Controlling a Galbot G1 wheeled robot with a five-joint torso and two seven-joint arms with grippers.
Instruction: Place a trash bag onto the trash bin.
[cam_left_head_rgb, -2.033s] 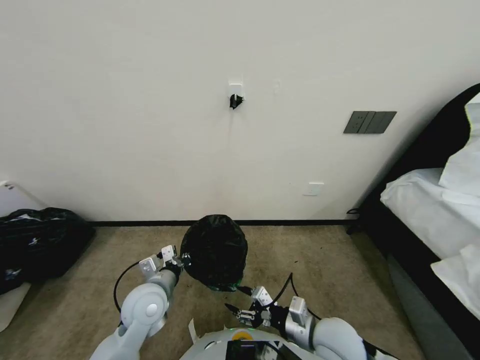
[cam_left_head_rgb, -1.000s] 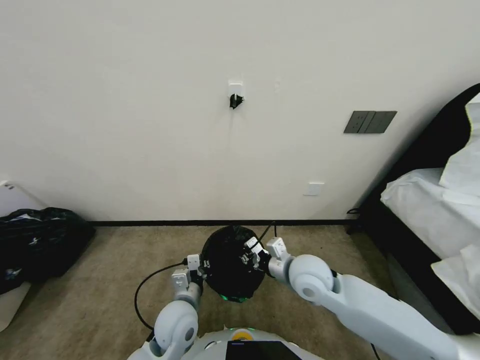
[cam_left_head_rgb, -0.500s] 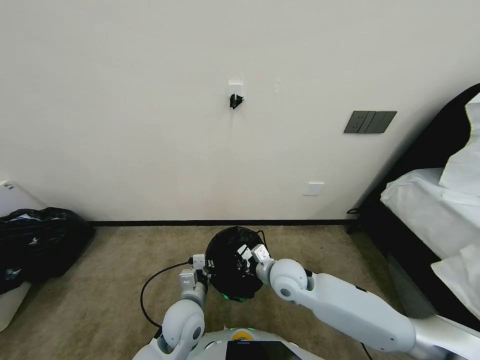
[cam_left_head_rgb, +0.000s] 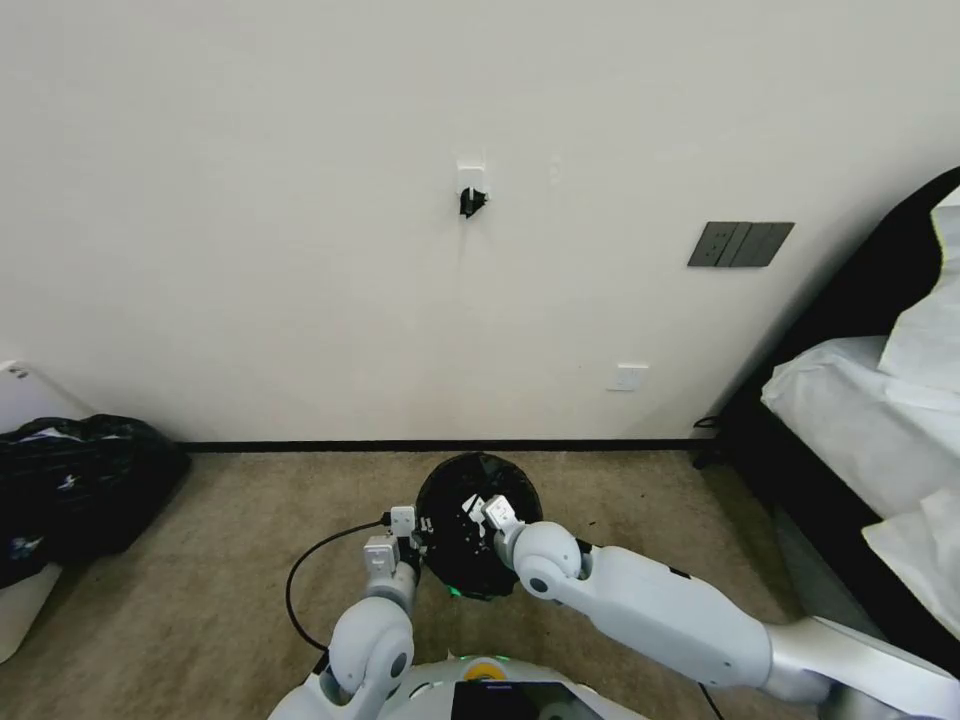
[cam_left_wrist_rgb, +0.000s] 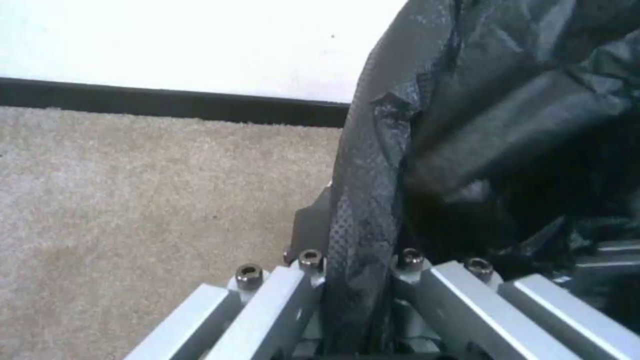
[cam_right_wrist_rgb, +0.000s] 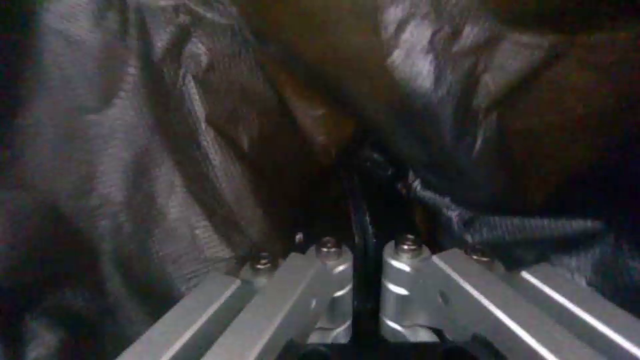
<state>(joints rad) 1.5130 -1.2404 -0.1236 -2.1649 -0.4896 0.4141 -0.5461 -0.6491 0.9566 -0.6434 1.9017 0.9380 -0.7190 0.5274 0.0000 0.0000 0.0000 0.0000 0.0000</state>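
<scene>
The black trash bag hangs over the trash bin, its mouth open upward. Of the bin only a greenish patch shows under the bag's lower edge. My left gripper is at the bag's left rim; in the left wrist view it is shut on a fold of the black film. My right gripper reaches down inside the bag's mouth. The right wrist view has it deep among dark crinkled plastic, fingers nearly together with a thin black strip pinched between them.
A large bulging black bag lies on the carpet at the far left beside a white object. A bed with white bedding stands at the right. The wall and dark baseboard are just behind the bin. Bare carpet lies on both sides.
My right arm moved forward and went down into the bag's mouth. My left gripper shifted right with the rim. The bag shifted right with the bin.
</scene>
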